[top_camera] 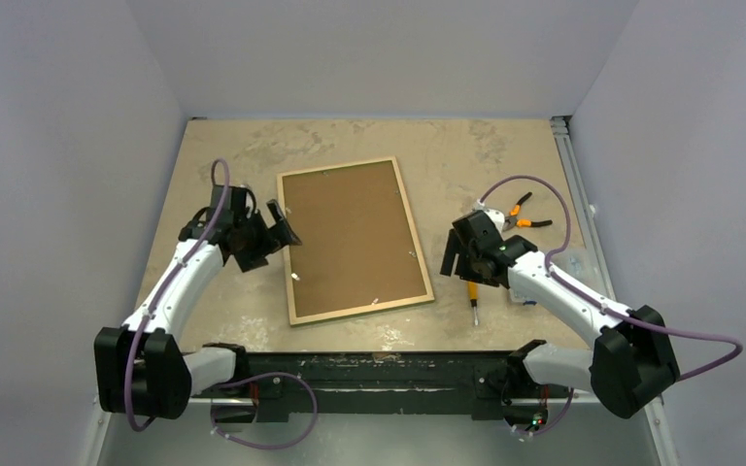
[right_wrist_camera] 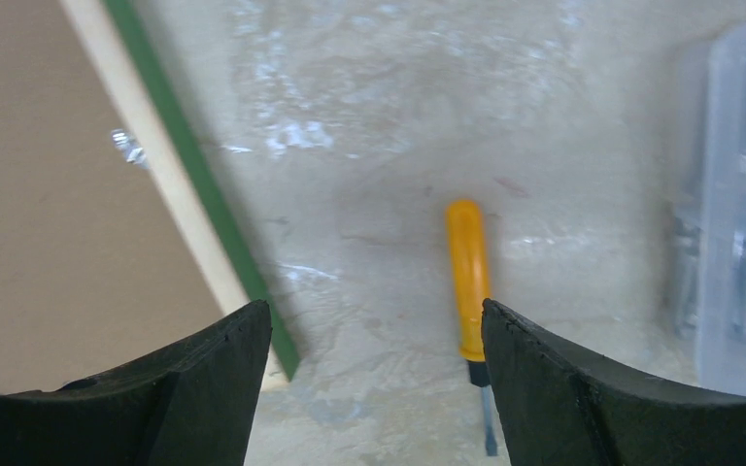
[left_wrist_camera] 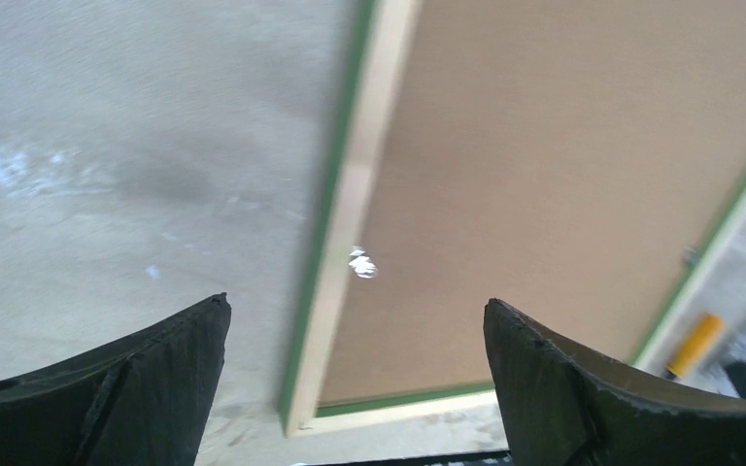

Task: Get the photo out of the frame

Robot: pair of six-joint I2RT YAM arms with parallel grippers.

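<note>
The frame (top_camera: pixel 289 248) lies face down at the table's middle, its light wood back edge up and a thin green side showing in the left wrist view (left_wrist_camera: pixel 335 194) and the right wrist view (right_wrist_camera: pixel 189 165). The photo's brown fibreboard back (top_camera: pixel 350 238) fills it, also seen in the left wrist view (left_wrist_camera: pixel 563 165); its printed side is hidden. Small metal tabs (left_wrist_camera: pixel 361 263) sit at the edges. My left gripper (top_camera: pixel 282 228) is open and empty, above the frame's left edge. My right gripper (top_camera: pixel 454 260) is open and empty, just right of the frame.
A yellow-handled screwdriver (top_camera: pixel 472 294) lies right of the frame, under my right gripper (right_wrist_camera: pixel 468 277). Orange-handled pliers (top_camera: pixel 520 216) lie further back right. A clear plastic box (right_wrist_camera: pixel 738 214) stands at the right.
</note>
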